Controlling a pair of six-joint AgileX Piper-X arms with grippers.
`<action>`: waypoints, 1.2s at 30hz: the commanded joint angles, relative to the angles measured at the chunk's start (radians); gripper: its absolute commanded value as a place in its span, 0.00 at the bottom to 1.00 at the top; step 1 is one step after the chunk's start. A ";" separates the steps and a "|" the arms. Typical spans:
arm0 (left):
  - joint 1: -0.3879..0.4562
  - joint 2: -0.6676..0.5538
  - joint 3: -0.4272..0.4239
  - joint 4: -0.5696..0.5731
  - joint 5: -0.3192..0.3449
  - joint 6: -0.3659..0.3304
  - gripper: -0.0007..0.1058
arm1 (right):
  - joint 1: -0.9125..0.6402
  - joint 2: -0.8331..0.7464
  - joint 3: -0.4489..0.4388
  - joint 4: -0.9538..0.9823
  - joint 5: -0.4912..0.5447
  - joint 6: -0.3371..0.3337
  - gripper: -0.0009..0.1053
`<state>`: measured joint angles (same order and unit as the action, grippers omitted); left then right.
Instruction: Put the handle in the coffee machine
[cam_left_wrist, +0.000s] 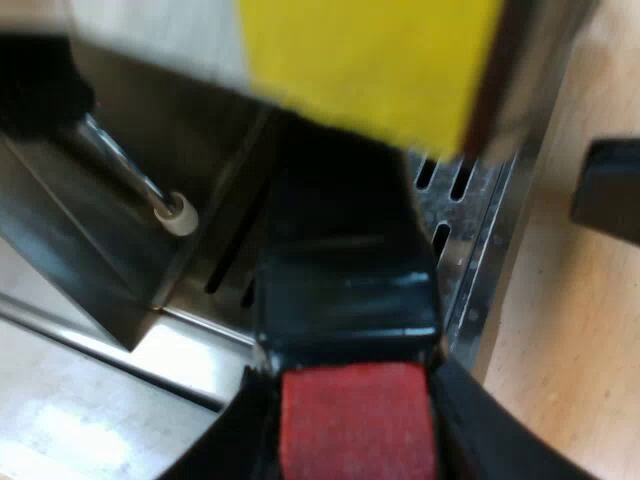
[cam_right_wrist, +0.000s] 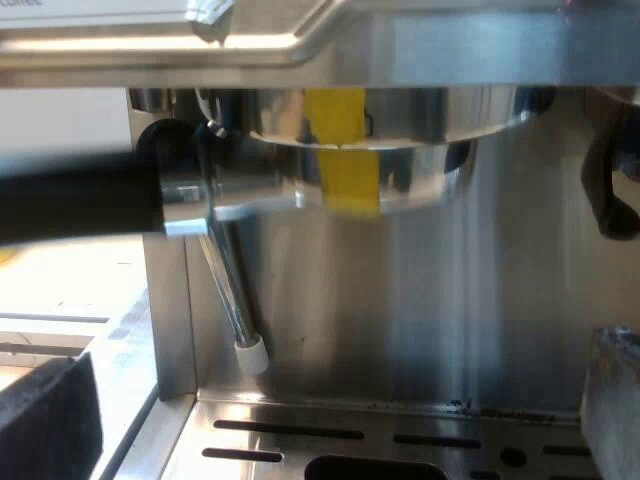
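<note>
The metal holder (cam_right_wrist: 250, 190) is seen at the front of the espresso machine (cam_right_wrist: 450, 300), its basket raised against the underside of the brew head, just beside a yellow strip (cam_right_wrist: 345, 150). Whether it is locked in place cannot be told. Its dark handle (cam_left_wrist: 345, 290) is pointed sideways, away from the brew head. The red end (cam_left_wrist: 355, 440) is held by the left gripper (cam_left_wrist: 350, 380), whose jaws are clamped on it from both sides. The right gripper (cam_right_wrist: 330, 410) is held before the machine, in front of the slotted drip tray (cam_right_wrist: 300, 432), with its jaws set wide apart and nothing between them. A steam wand (cam_right_wrist: 235, 300) with a white tip (cam_right_wrist: 251, 353) is hung beside the holder, above the tray. A wooden worktop (cam_left_wrist: 570, 330) is seen next to the tray's edge.
</note>
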<state>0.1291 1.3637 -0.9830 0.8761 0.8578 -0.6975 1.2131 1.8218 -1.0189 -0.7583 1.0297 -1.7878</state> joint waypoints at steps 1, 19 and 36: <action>-0.001 -0.048 -0.013 -0.013 0.108 0.008 0.01 | -0.004 -0.002 -0.003 -0.009 -0.001 -0.004 0.98; -0.001 -0.058 -0.013 -0.013 0.152 -0.001 0.01 | -0.013 -0.002 -0.003 0.017 -0.063 -0.004 0.98; 0.002 -0.058 -0.013 -0.013 0.151 -0.001 0.01 | -0.154 0.002 0.000 0.070 -0.302 -0.005 0.47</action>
<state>0.1286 1.3442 -0.9810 0.8767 0.8514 -0.7093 1.0722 1.8218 -1.0189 -0.6906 0.7562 -1.7878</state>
